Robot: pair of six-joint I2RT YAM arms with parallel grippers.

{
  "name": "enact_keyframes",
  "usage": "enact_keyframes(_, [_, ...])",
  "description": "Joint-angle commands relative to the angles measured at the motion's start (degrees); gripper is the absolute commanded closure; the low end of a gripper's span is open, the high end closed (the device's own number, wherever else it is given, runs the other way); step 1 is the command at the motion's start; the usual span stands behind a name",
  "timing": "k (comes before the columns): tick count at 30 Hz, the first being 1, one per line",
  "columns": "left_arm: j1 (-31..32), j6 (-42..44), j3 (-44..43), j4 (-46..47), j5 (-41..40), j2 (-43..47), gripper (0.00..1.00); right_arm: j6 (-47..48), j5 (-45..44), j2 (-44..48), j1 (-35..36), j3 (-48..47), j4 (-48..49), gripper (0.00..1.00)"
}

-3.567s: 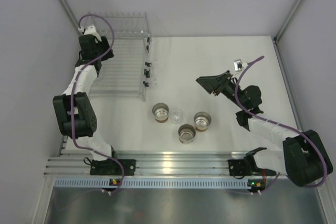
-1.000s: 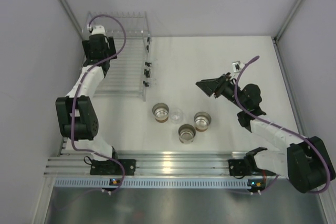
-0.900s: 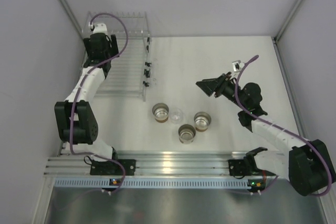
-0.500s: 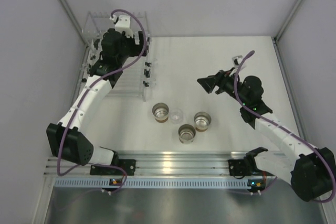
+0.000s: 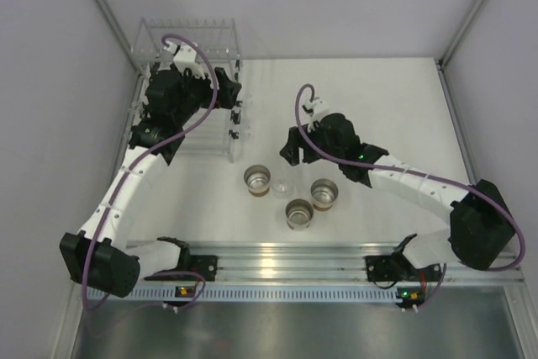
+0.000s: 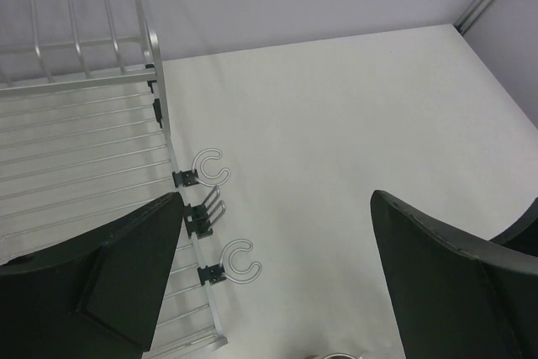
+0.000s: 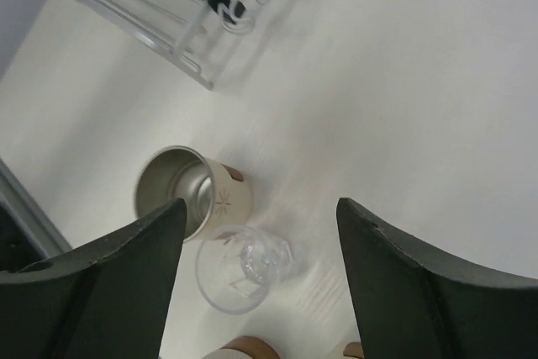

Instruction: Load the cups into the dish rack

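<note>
The fingers (image 6: pixel 126 283) of the left gripper (image 6: pixel 277 199) are looking like smooth, matt black plastic, with a dull sheen catching along their edges. Those of the right gripper (image 7: pixel 261 203) are showing the same finish. Beyond one left finger, the dish rack (image 6: pixel 76 124) is reading as silvery, glossy metal with thin, shiny tines. Small black clips (image 6: pixel 187 177) are sitting along its edge. Between the right fingers, a clear cup (image 7: pixel 244 266) is glinting like smooth transparent plastic. Beside one of those fingers, a cream cup (image 7: pixel 223 199) is showing a matt outer wall and a silvery, metallic inside. The table (image 6: pixel 336 124) is appearing white, matt and smooth.
</note>
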State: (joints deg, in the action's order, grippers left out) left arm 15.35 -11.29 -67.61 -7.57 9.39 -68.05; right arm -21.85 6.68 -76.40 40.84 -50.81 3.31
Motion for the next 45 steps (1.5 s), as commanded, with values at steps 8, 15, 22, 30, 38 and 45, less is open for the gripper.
enact_keyframes(8, [-0.24, -1.46, 0.20, 2.04, 0.28, 0.90, 0.02, 3.65, -14.58, -5.42, 7.76, -4.74, -13.15, 0.29])
enact_keyframes(15, [-0.24, -1.37, 0.20, 2.04, 0.10, 0.64, 0.02, 3.21, -14.85, -5.78, 9.87, -3.69, -13.07, 0.28])
enact_keyframes(22, [-0.24, -1.37, 0.20, 1.86, -0.07, 0.29, 0.02, 2.69, -15.20, -8.41, 11.36, -3.68, -12.63, 0.29])
enact_keyframes(30, [-0.24, -1.28, 0.29, 1.86, -0.33, 0.20, 0.02, 2.33, -15.03, -10.61, 11.72, -4.04, -12.10, 0.49])
enact_keyframes(38, [-0.24, -1.02, 0.38, 1.95, -0.68, 0.29, 0.02, 2.51, -13.89, -12.98, 11.81, -5.18, -12.19, 0.70])
enact_keyframes(45, [-0.33, -0.58, 0.47, 1.69, -1.21, -0.06, 0.02, 2.86, -13.27, -13.16, 11.81, -5.71, -12.19, 1.00])
